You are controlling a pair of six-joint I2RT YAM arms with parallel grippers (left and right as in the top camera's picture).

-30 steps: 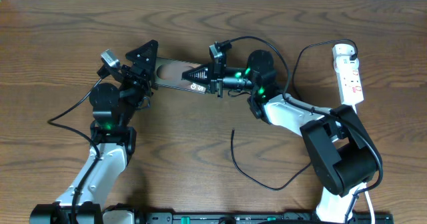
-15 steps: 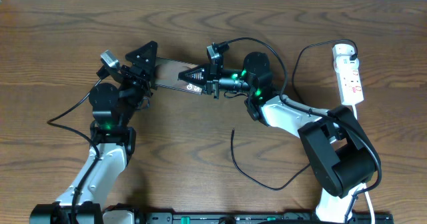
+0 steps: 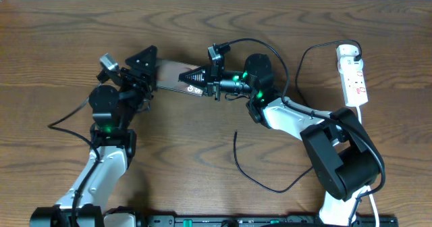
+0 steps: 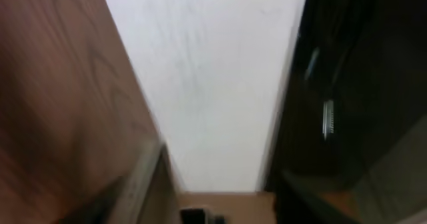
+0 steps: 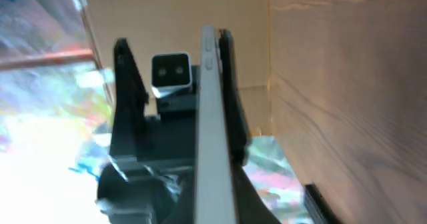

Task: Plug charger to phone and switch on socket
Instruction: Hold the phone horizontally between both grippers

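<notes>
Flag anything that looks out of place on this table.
The charger lies loose on the table, its free end well apart from the phone, which the right gripper pinches at one end. Nothing else stands out.

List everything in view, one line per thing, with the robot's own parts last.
phone: 1, dark with a brownish screen, rear centre, between the two sets of fingers.
charger: 1, thin black cable, front centre, free end loose on the table, apart from the phone.
socket: 1, white strip with red marks, far right, round white plug head at its rear end.
table: 1, brown wood, under everything.
left arm: 1, black and white, front left.
right arm: 1, black and white, front right.
left fingers: black, at the phone's left end; grip unclear.
right fingers: black, shut on the phone's right end.
</notes>
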